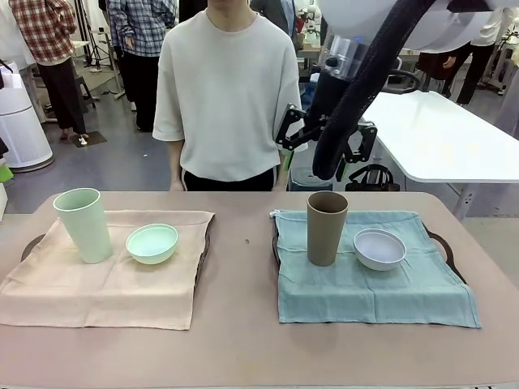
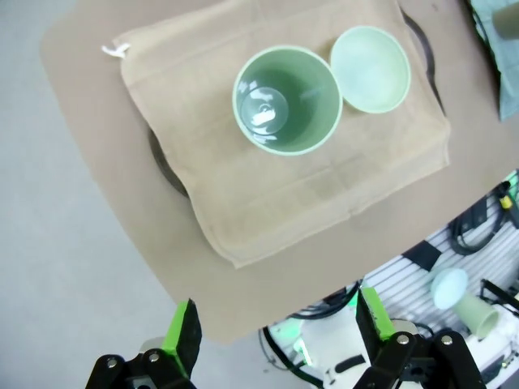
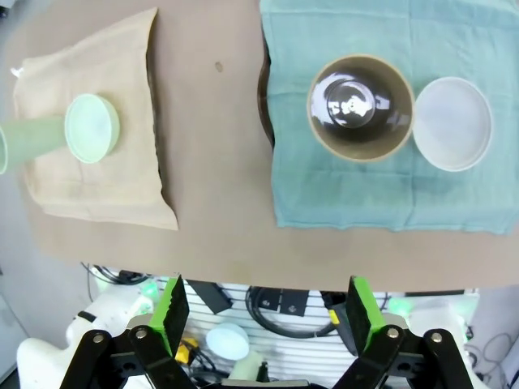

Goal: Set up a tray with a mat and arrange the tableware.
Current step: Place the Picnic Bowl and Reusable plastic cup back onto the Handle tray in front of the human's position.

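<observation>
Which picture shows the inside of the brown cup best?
The right wrist view: it looks straight down into the brown cup, showing its shiny bottom. The front view shows the cup's side and rim; the left wrist view catches only a dark sliver at the corner.

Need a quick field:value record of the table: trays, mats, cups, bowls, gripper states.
left tray: dark tray under a beige cloth mat
left tableware: tall mint green plastic cup upright, small mint green round bowl beside it
right tray: dark tray under a teal cloth mat
right tableware: tall tan brown plastic cup upright, small white round bowl beside it
left gripper: open, above the table, holding nothing
right gripper: open, above the table, holding nothing
</observation>
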`<move>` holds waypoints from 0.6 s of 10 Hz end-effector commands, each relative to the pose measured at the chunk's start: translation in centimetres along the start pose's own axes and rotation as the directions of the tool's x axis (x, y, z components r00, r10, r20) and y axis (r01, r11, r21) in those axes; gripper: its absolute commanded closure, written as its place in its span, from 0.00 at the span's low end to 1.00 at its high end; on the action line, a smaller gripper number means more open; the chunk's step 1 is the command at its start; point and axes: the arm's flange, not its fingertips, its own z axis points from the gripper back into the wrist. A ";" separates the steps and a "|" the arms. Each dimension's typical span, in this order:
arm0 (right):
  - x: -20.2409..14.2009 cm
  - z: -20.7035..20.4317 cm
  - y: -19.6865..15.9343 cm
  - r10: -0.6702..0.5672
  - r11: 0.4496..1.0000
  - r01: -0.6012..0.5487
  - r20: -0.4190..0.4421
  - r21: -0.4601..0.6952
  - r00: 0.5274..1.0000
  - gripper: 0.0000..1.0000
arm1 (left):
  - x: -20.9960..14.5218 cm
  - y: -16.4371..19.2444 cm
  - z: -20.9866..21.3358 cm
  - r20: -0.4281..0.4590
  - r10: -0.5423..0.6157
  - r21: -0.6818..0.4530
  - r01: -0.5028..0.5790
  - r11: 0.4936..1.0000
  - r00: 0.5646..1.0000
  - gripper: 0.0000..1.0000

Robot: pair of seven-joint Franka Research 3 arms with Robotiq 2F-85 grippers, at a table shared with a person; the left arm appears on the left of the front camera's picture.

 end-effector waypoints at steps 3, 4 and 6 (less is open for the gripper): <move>0.7 1.0 -5.8 0.051 0.991 -0.039 -0.092 0.125 0.994 0.00 | 0.1 2.8 -0.1 0.020 0.136 -0.132 -0.132 0.982 0.991 0.00; 0.8 2.1 -10.1 0.039 0.977 -0.012 -0.121 0.215 0.992 0.00 | -0.4 4.3 0.2 0.005 0.176 -0.248 -0.169 0.954 0.984 0.00; 0.9 3.1 -17.4 0.005 0.930 0.047 -0.138 0.364 0.990 0.00 | -0.7 6.4 0.1 0.002 0.216 -0.398 -0.197 0.896 0.976 0.00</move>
